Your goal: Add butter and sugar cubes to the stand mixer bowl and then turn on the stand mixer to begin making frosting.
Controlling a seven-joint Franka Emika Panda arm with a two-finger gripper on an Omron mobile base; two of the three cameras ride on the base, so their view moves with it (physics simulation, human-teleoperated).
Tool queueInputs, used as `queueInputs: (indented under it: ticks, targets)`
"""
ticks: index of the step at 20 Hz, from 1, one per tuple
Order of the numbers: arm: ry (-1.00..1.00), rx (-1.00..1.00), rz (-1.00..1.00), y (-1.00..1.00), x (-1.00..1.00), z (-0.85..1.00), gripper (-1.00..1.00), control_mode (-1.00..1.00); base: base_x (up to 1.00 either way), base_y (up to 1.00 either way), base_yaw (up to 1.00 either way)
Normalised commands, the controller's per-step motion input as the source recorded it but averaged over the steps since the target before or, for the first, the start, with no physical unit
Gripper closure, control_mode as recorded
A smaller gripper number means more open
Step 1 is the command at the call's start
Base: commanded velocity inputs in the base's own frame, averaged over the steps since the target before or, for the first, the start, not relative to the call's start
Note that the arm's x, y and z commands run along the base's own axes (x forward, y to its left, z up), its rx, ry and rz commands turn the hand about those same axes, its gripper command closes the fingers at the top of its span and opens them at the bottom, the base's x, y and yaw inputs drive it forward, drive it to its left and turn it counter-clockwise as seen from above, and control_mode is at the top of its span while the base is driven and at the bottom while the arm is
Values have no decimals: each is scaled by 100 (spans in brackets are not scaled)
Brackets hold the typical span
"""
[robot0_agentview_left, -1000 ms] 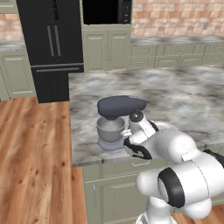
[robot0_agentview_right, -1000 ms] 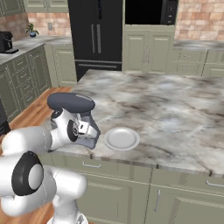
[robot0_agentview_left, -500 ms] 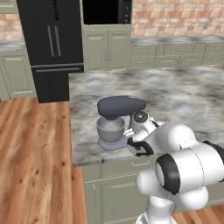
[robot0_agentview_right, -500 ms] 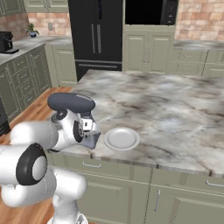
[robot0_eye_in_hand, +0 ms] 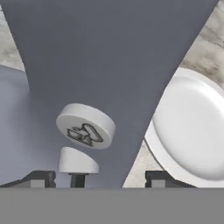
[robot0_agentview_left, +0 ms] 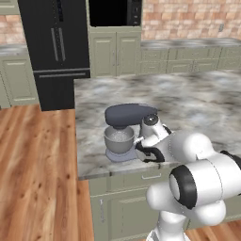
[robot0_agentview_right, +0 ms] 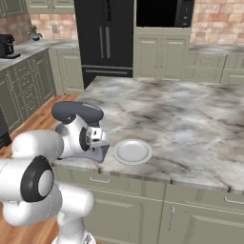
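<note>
The stand mixer [robot0_agentview_left: 126, 126] sits near the front edge of the marble bench [robot0_agentview_left: 197, 101], its dark slate head [robot0_agentview_right: 76, 111] over the silver stand mixer bowl [robot0_agentview_left: 118, 138], and the pincer [robot0_eye_in_hand: 99, 177] is pushed right up against the mixer's stand from the side. In the hand view the grey stand wall rises straight ahead of the pincer. A round pale knob [robot0_eye_in_hand: 86, 125] with a small dark icon sits on that wall just beyond the fingertips [robot0_eye_in_hand: 39, 178]. A smaller rounded white lever [robot0_eye_in_hand: 77, 160] on a dark stem lies closer in, between the two tips and nearer one of them. The jaws stand well apart, with nothing pinched between them. I cannot tell whether either tip touches the lever. Off to the other side of the pincer, next to the mixer's foot, a flat white plate [robot0_agentview_right: 132, 151] lies on the bench. From the left base view the bowl is just left of the pincer.
</note>
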Motion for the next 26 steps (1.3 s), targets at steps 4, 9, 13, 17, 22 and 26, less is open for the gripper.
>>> queueInputs:
  ticks: [4, 9, 13, 17, 22, 26]
  targets:
    - [2, 0, -9, -45, 3, 1, 100, -100, 0, 0, 0]
    - [1, 1, -9, -51, 4, 2, 100, -100, 0, 0, 0]
    - [1, 2, -8, -54, 5, 2, 100, -100, 0, 0, 0]
    - [0, 2, -6, -59, 0, 2, 100, -100, 0, 0, 0]
    - [0, 1, -4, -60, 0, -3, 100, -100, 0, 0, 0]
    - [1, 0, -3, -43, -3, -25, 100, -100, 0, 0, 0]
